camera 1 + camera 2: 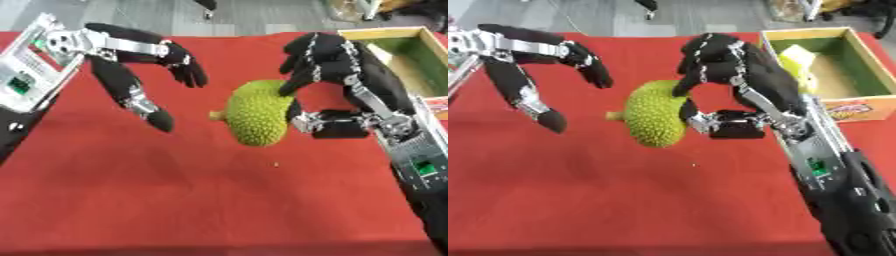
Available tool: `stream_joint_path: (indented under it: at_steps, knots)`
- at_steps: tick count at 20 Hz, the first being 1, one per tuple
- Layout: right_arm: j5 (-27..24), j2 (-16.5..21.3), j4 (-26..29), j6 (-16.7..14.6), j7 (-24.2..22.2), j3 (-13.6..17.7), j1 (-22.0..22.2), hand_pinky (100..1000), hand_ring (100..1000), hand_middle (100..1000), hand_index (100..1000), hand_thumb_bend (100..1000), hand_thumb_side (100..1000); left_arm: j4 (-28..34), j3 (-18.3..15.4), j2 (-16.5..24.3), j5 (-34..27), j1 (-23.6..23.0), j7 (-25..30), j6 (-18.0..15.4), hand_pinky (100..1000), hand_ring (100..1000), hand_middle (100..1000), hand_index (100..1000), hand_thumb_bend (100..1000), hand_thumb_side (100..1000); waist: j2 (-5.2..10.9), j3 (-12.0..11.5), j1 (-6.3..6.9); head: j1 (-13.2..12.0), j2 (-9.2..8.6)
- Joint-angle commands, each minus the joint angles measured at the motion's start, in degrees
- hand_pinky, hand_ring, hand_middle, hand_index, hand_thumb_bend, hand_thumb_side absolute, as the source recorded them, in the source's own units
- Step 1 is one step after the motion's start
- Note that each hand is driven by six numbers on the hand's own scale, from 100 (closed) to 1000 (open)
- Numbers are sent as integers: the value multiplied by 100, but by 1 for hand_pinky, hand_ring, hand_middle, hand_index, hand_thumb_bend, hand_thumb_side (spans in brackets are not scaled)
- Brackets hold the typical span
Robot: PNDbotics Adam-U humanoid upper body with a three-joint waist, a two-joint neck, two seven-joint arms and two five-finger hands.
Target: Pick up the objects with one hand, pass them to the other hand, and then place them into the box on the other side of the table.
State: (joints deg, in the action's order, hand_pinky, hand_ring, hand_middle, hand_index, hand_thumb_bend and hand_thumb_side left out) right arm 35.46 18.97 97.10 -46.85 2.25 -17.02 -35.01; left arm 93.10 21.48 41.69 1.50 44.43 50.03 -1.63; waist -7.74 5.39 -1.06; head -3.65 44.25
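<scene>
Beyond my red table (131, 200) I see a grey floor (175, 15) in even light, with dark furniture legs (647, 7).

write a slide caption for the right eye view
Right hand grips a spiky green fruit as the open left hand waits.

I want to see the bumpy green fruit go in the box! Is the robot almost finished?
Partly. Something yellow already lies in the wooden box. The bumpy green fruit is in the right hand, fingers curled round it above the red table. The left hand is open beside it, apart. The fruit is not yet in the box.
</scene>
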Motion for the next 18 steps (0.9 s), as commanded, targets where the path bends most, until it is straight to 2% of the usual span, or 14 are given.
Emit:
stream_joint_path:
  at_steps: [1, 5, 9, 10, 11, 14, 18]
  knots:
    - [56, 416, 19, 145, 232, 242, -162, 710, 585, 497, 280, 100, 100, 257, -430, 366, -98, -115, -330, -27, 849, 801, 776, 861, 733, 645, 228, -23, 85, 86, -13]
    - [129, 880, -143, 380, 556, 512, -276, 710, 587, 500, 278, 100, 100, 500, -957, 522, -237, -570, -946, 26, 843, 794, 766, 853, 712, 652, 221, -87, 76, 258, -13]
    - [269, 1353, -399, 553, 882, 844, -351, 711, 593, 510, 276, 100, 100, 652, -1568, 464, -380, -1066, -1654, 150, 839, 785, 753, 840, 689, 659, 194, -180, 60, 517, -13]
    - [297, 1444, -482, 594, 957, 913, -363, 710, 593, 512, 276, 100, 100, 694, -1680, 440, -408, -1168, -1782, 176, 838, 783, 749, 836, 660, 659, 187, -198, 56, 568, -13]
    - [327, 1558, -605, 652, 1029, 1001, -385, 710, 593, 512, 276, 100, 100, 736, -1809, 399, -439, -1289, -1917, 201, 838, 783, 749, 836, 680, 662, 181, -222, 54, 627, -13]
    - [463, 1894, -1170, 826, 1214, 1252, -524, 708, 593, 514, 277, 100, 100, 890, -2157, 221, -528, -1667, -2247, 265, 837, 779, 742, 828, 672, 663, 161, -307, 58, 839, -13]
    - [750, 2182, -2337, 1067, 1403, 1558, -858, 703, 588, 505, 285, 100, 100, 1131, -2513, -134, -638, -2105, -2556, 352, 836, 776, 737, 822, 665, 661, 136, -442, 71, 1109, -13]
